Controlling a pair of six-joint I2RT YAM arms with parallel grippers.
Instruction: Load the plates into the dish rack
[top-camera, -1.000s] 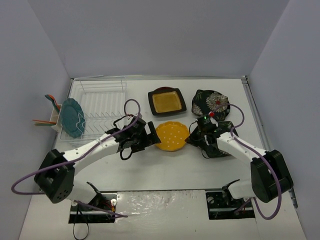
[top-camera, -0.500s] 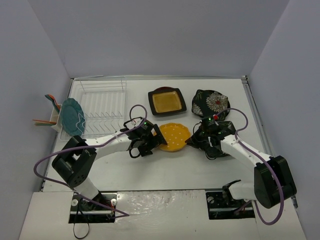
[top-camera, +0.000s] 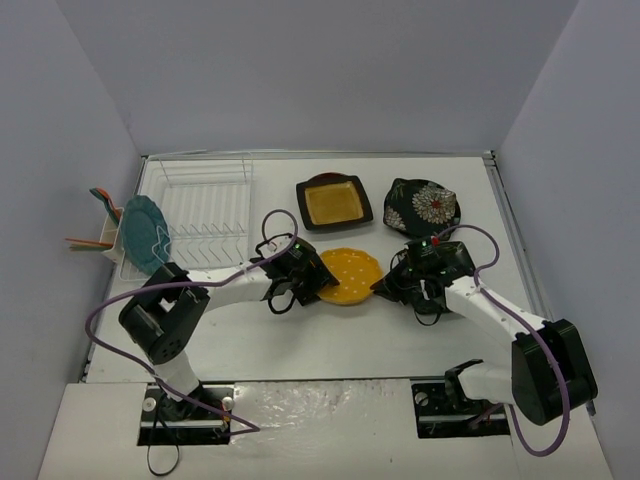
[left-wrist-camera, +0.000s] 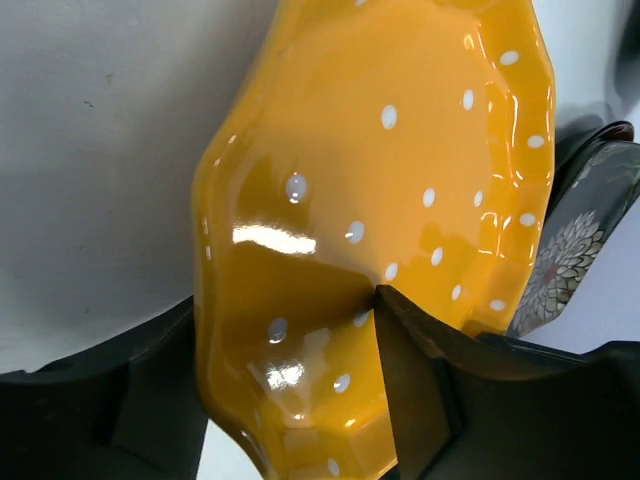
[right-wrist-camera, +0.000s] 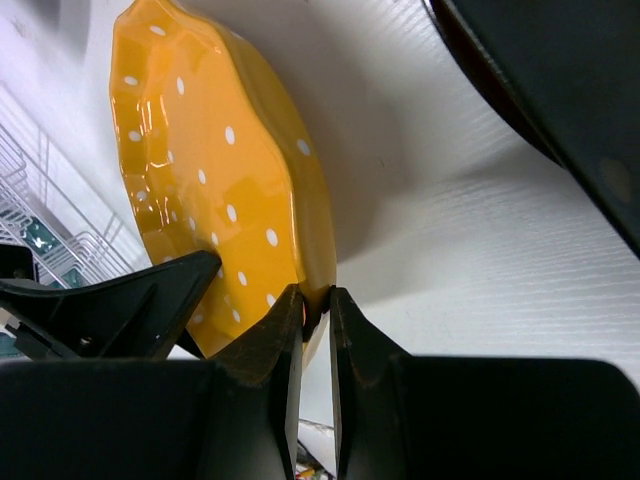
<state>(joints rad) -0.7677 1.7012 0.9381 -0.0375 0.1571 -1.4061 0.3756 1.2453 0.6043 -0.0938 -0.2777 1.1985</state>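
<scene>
The orange-yellow plate with white dots sits mid-table, tilted up between both arms. My right gripper is shut on its right rim. My left gripper is closing on the opposite rim, one finger inside the bowl and one under it. The white wire dish rack stands at the back left with a teal plate upright in its left end. A black square plate with a yellow centre and a black flowered plate lie at the back.
A white utensil cup holding utensils hangs on the rack's left side. Another black flowered plate lies just beyond the orange one, mostly under my right arm. Grey walls close in the table on three sides.
My left gripper slid right to the orange-yellow plate's left rim and its jaws narrowed onto it. The right gripper kept its grip and shifted slightly right with the plate.
</scene>
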